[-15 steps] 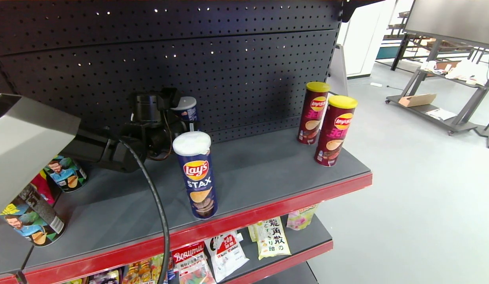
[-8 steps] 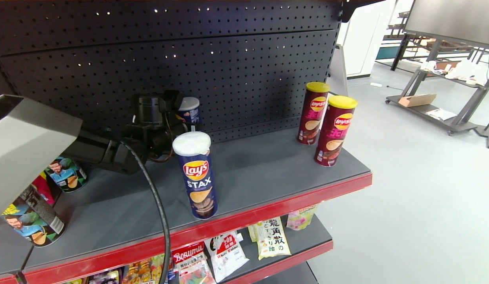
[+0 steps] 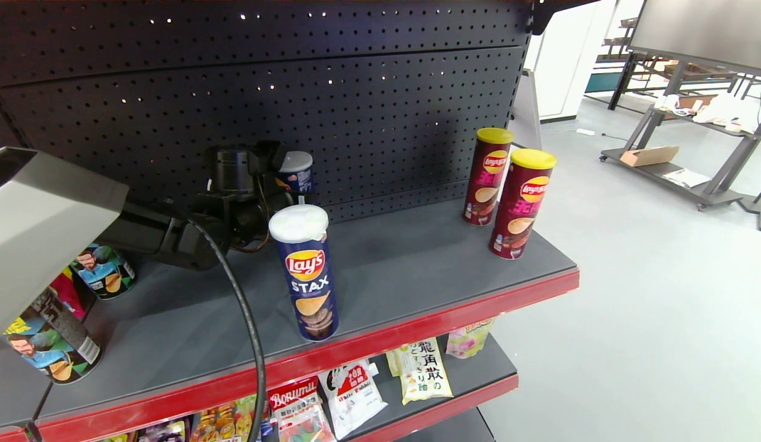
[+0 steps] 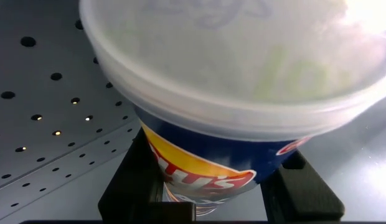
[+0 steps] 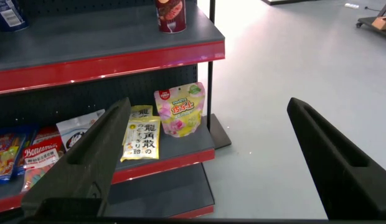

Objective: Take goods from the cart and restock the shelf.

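My left gripper is at the back of the grey shelf, close to the black pegboard, shut on a blue chips can with a white lid. In the left wrist view the same can stands upright between the black fingers. Another blue chips can stands near the shelf's red front edge. Two red cans with yellow lids stand at the right end. My right gripper is open and holds nothing, low in front of the lower shelf.
Colourful cans stand at the shelf's left end. Snack bags lie on the lower shelf. To the right is open grey floor, with a metal rack farther off.
My left gripper and its blue can have shifted slightly to the right along the pegboard. The other cans have not moved.
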